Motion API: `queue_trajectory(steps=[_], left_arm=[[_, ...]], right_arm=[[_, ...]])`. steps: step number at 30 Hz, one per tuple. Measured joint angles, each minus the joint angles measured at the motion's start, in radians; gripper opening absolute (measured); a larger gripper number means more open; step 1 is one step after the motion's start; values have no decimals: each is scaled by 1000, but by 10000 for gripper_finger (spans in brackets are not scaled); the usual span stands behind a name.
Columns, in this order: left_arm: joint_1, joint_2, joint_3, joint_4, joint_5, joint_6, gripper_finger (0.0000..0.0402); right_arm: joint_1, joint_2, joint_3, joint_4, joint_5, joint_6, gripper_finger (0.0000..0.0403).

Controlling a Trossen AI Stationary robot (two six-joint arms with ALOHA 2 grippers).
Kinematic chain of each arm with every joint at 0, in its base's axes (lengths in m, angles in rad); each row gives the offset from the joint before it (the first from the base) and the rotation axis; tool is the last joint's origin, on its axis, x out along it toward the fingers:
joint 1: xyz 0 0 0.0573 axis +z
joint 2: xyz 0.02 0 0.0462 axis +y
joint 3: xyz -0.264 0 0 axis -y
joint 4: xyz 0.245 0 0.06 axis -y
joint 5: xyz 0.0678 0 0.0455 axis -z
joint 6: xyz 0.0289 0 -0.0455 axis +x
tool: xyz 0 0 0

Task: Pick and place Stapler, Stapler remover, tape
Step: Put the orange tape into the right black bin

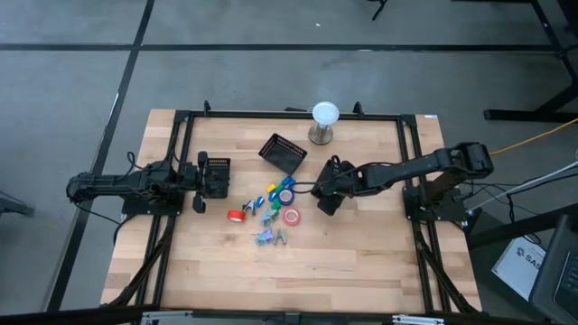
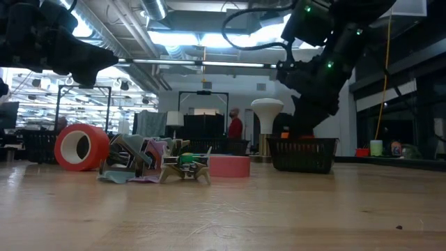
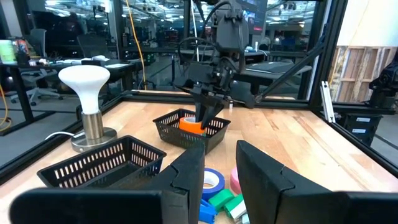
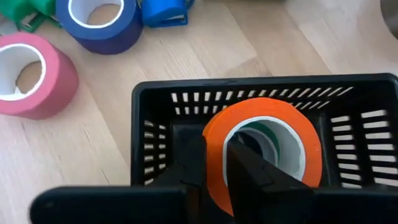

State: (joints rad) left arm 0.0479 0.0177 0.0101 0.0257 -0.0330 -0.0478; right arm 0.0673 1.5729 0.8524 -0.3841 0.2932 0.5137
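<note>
From above, the right gripper [image 1: 327, 190] hangs over a small black basket [image 1: 323, 199] that sits on the wooden table [image 1: 361, 262] just right of the clutter of office items; the basket is mostly hidden under the arm. Left of that basket lie a pink tape roll [image 1: 291, 216], a blue tape roll [image 1: 286, 195] and, farther left, a red tape roll [image 1: 235, 216], with small blue and green items [image 1: 269, 200] between them. A second black basket [image 1: 283, 153] lies tilted beyond the clutter, beside a white lamp [image 1: 324, 122]. The left gripper [image 1: 200, 180] waits well left of the right-hand basket, at the table's edge. At table height, the right arm reaches down into the black basket [image 2: 302, 155]; left of it stand the pink roll [image 2: 229, 165], a heap of small items [image 2: 153, 164] and the red roll [image 2: 80, 147] on edge. A person in red [image 2: 235, 126] stands far behind. The left wrist camera shows the left gripper's fingers [image 3: 188, 180] a little apart, holding nothing, and across the table the right gripper [image 3: 207, 114] lowered into the basket [image 3: 190, 132] with an orange tape roll [image 3: 190, 126]. The right wrist camera shows its fingers [image 4: 246, 168] clamped on the rim of the orange roll [image 4: 264, 152] inside the basket [image 4: 161, 130], one finger outside, one in the hole; something green shows through that hole.
</note>
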Motion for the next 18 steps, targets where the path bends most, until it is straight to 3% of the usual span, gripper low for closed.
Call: queue_trajectory(steps=[8, 18], left_arm=[[0, 0, 0, 0, 0, 0, 88], [0, 0, 0, 0, 0, 1, 88]], right_arm=[[0, 39, 0, 3, 3, -1, 48], [0, 36, 1, -3, 2, -4, 87]])
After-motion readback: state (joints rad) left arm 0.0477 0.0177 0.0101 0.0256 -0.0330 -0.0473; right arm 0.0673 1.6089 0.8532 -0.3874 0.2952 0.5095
